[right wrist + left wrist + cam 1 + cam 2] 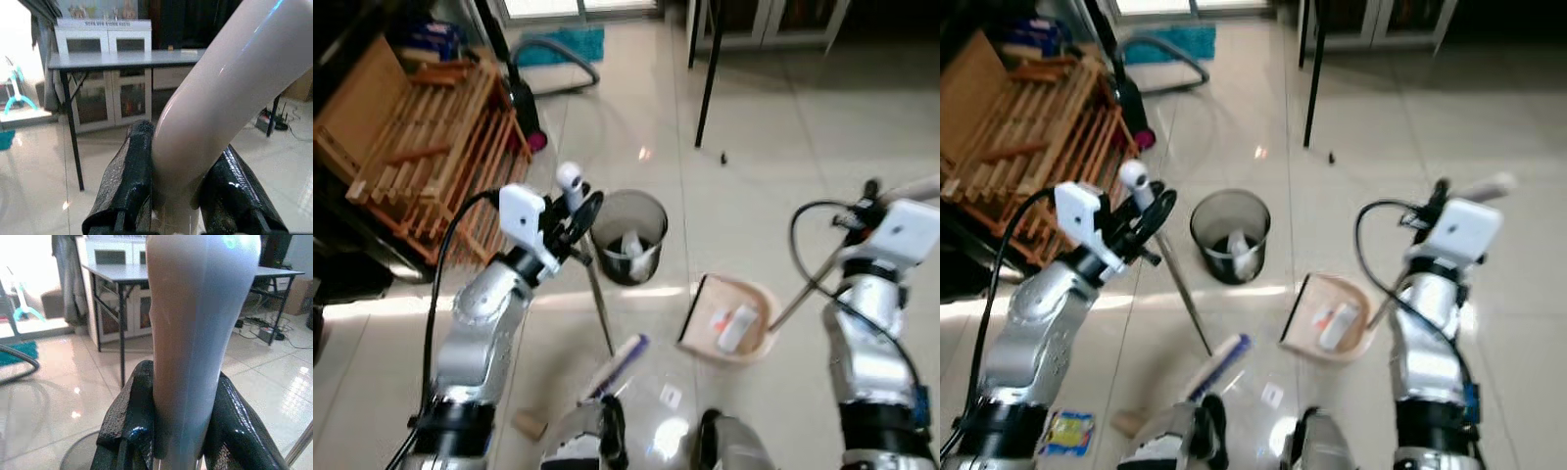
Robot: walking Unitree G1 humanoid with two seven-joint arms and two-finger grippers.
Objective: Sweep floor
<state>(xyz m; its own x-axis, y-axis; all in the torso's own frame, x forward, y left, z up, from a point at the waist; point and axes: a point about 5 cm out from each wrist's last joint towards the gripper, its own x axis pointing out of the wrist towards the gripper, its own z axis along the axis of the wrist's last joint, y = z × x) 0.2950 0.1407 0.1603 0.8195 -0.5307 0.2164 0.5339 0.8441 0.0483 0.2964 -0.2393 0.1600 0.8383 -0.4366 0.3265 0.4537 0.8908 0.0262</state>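
My left gripper [578,211] is shut on the pale top of the broom handle [195,333]. The thin shaft slants down to the broom head [617,364], which rests on the tiles near my feet. My right gripper [867,201] is shut on the white dustpan handle [220,98]. Its rod runs down to the beige dustpan [705,304] on the floor between the arms, with bits of litter lying in it. A dark mesh bin [651,215] with rubbish inside stands just beyond the broom and dustpan.
A wooden slatted rack [421,147] leans at the left. A vacuum hose [563,54] and teal mat lie behind it. A black table leg [708,78] stands ahead, with a dark speck [722,155] near it. A paper scrap [671,396], a small block [530,425] and a packet [1065,431] lie near my feet.
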